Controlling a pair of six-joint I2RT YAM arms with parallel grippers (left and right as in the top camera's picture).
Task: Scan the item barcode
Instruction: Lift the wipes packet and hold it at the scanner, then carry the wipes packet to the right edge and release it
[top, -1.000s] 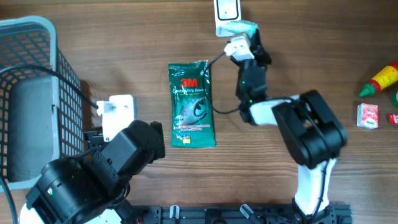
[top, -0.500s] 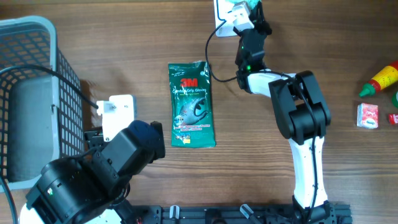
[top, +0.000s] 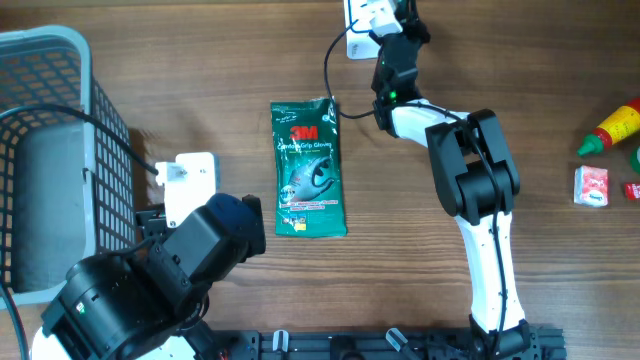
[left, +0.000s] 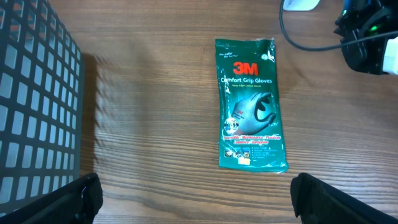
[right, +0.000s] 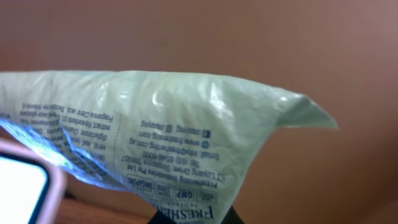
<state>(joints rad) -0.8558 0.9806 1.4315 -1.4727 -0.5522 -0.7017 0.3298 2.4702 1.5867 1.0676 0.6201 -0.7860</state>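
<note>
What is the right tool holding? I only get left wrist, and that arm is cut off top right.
Observer: The right tool is shut on a pale green printed pouch.
Operator: Anything close to it?
Observer: A white device sits by the pouch's lower left in the right wrist view, with bluish light on the print there.
Operator: Other items around?
Observer: A red-and-yellow bottle and a small red-and-white box, far right in overhead.

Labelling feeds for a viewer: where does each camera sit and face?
Overhead: above the table, facing down; left arm, right arm show.
Left wrist: rides the left arm, looks down at glove packet and basket; left tool open at bottom corners.
Right wrist: rides the right arm, close on a pale printed packet pinched in the shut right tool.
Shared by overhead and left wrist: glove packet.
</note>
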